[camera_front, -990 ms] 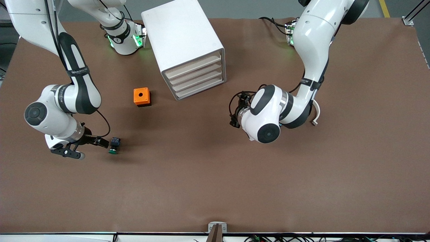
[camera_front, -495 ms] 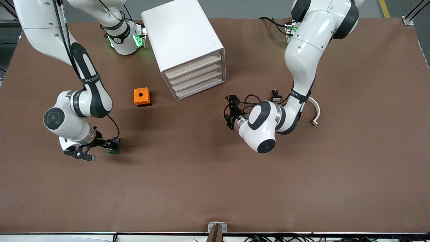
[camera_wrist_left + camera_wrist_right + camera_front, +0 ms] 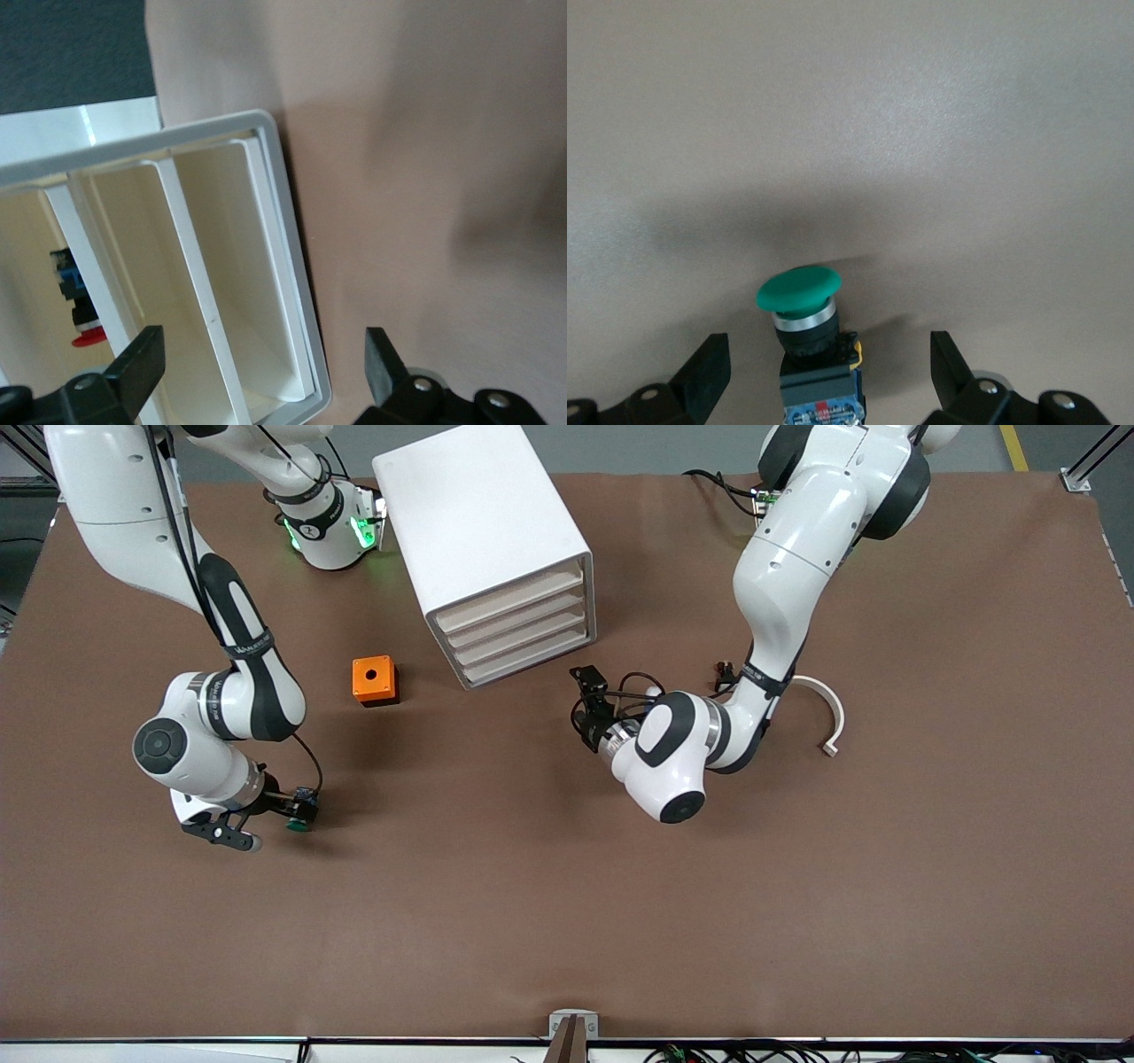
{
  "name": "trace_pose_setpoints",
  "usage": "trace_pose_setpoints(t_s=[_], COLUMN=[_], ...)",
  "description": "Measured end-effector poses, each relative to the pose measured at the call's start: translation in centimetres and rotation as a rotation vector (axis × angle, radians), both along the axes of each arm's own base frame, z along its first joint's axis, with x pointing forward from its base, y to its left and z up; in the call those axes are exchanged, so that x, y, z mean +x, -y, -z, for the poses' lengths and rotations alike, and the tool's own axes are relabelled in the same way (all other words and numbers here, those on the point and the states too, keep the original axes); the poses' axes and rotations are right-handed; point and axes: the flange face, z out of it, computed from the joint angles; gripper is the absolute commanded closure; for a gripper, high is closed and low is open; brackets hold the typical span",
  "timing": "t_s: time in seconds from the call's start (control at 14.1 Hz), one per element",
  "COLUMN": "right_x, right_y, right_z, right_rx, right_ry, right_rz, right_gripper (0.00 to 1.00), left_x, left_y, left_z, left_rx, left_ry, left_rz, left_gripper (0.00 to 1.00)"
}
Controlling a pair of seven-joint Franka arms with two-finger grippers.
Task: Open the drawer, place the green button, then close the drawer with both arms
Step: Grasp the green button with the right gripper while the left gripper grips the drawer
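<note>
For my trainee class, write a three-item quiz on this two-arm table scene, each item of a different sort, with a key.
1. True or false: the right gripper has its fingers open on either side of the button.
2. Which stands nearer the front camera: (a) orange box, (b) button?
3. Fill in: the left gripper faces the white drawer cabinet, and its fingers are ____.

Key: 1 true; 2 b; 3 open.
</note>
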Motion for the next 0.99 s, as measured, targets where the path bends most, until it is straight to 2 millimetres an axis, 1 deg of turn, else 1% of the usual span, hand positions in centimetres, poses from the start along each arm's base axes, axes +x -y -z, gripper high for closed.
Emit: trace_pose_setpoints(t_s=[0.07, 0.21, 0.35, 0.42, 0.5, 0.57, 0.64, 0.85, 0.92, 0.99], right_x=[-0.1, -0.2, -0.3, -0.5, -0.7, -0.9, -1.0, -1.2, -1.2, -1.2], right_y=[-0.2, -0.4, -0.4, -0.4, -0.4, -0.4, -0.4, -0.6, -0.6, -0.6], right_z=[0.3, 0.7, 1.0, 1.1, 1.3, 1.5, 1.7, 1.8, 1.8, 1.8], right_rx=[0.000, -0.001, -0.001, -0.001, -0.001, -0.001, -0.002, -0.001, -0.001, -0.001], right_ry=[-0.005, -0.011, -0.016, -0.020, -0.026, -0.031, -0.035, -0.042, -0.045, -0.048], right_rz=[0.003, 0.006, 0.010, 0.011, 0.012, 0.012, 0.012, 0.010, 0.009, 0.009], right_gripper=[0.00, 0.00, 0.01, 0.02, 0.06, 0.12, 0.21, 0.52, 0.66, 0.76], left_x=[-0.4, -1.1, -1.9, -2.4, -3.0, -3.6, -4.1, -5.6, -6.1, -6.5], left_y=[0.1, 0.0, 0.0, 0.1, 0.4, 0.7, 0.9, 1.2, 1.3, 1.4], left_z=[0.9, 2.5, 3.4, 3.6, 3.8, 3.9, 4.1, 5.0, 5.2, 5.4], left_rx=[0.000, -0.002, -0.012, -0.020, -0.029, -0.036, -0.039, -0.035, -0.035, -0.035], left_ry=[-0.031, -0.091, -0.146, -0.175, -0.202, -0.224, -0.241, -0.288, -0.300, -0.310], left_rz=[-0.012, -0.013, -0.005, 0.004, 0.015, 0.027, 0.036, 0.056, 0.062, 0.067], left_gripper=[0.06, 0.17, 0.34, 0.40, 0.45, 0.48, 0.50, 0.50, 0.50, 0.50])
